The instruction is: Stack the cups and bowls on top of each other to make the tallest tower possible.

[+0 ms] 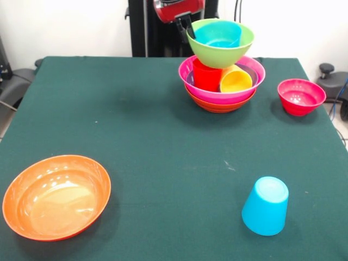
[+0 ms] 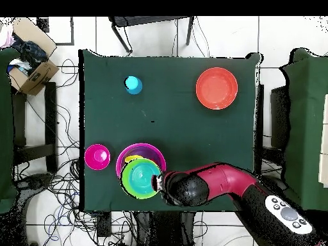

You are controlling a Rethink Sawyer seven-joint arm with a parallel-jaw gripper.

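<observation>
Orange bowl (image 1: pixel 56 196) nearest; tool (image 1: pixel 186 25) gripping lime bowl's (image 1: pixel 220 51) rim.

Gripper (image 1: pixel 186 24): the front view cuts it off at the top edge and one finger shows outside the lime green bowl's rim, the other reaches inside it, so it is closed on the rim; in the overhead view the arm (image 2: pixel 211 184) covers it where it meets that bowl. Beneath the lime green bowl, the red cup (image 1: pixel 206 75) and yellow cup (image 1: pixel 235 80) show only partly, their bases sunk out of sight inside the magenta bowl (image 1: pixel 217 93). Of the orange bowl (image 1: pixel 220 105) under the magenta one only a thin lower band shows, and the purple bowl (image 1: pixel 190 79) appears as a sliver inside the magenta rim.
</observation>
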